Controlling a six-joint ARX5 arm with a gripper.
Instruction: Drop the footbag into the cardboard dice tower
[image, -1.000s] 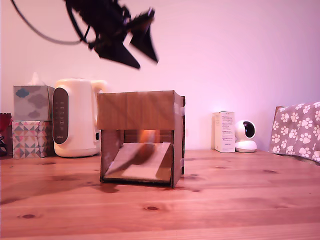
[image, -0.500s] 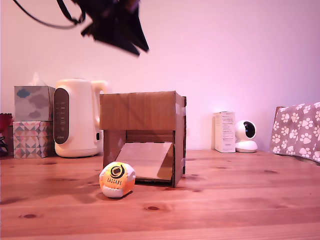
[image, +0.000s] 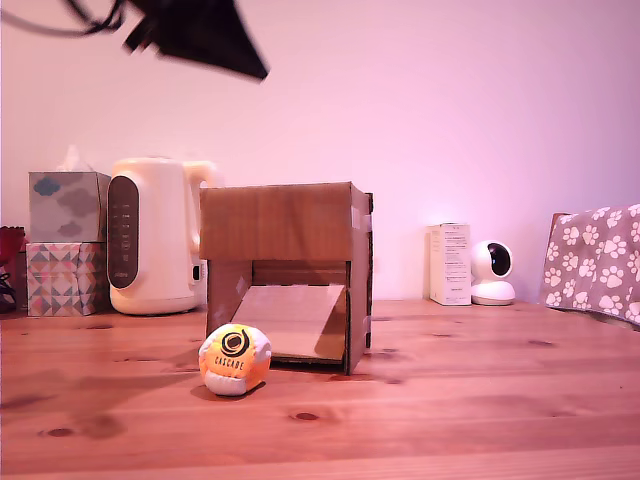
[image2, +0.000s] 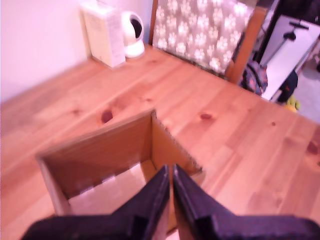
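Along the far edge of the tabletop (image: 450, 420), starting at the exterior view's left, two patterned tissue boxes (image: 66, 243) are stacked one on the other, and a cream kettle (image: 152, 236) stands just beside them. Near the middle stands the cardboard dice tower (image: 285, 275), its front cut-out showing the sloped ramp inside. The footbag (image: 234, 359) rests on the tabletop just in front of the tower's cut-out, toward the near edge and a little to the left of the ramp's foot, logo facing the camera; it is outside the tower, apparently touching nothing but the wood. Farther right along the far edge stand a small white carton (image: 449, 263) and a white camera (image: 491, 272), and a paw-print cloth (image: 595, 262) hangs at the right edge.

The gripper (image2: 171, 186) is high above the tower's left side in the exterior view, dark and blurred. In the wrist view its jaws are pressed nearly together with only a thin slit between them, and they hold nothing; they point mostly sideways, tilted slightly down, above the tower's open top.

The relation that matters: the footbag lies well below the jaws and forward of them, on the cut-out side. Being round, it offers no long axis to align with. Judging by this, the drop looks done, the footbag lying where the ramp lets out.
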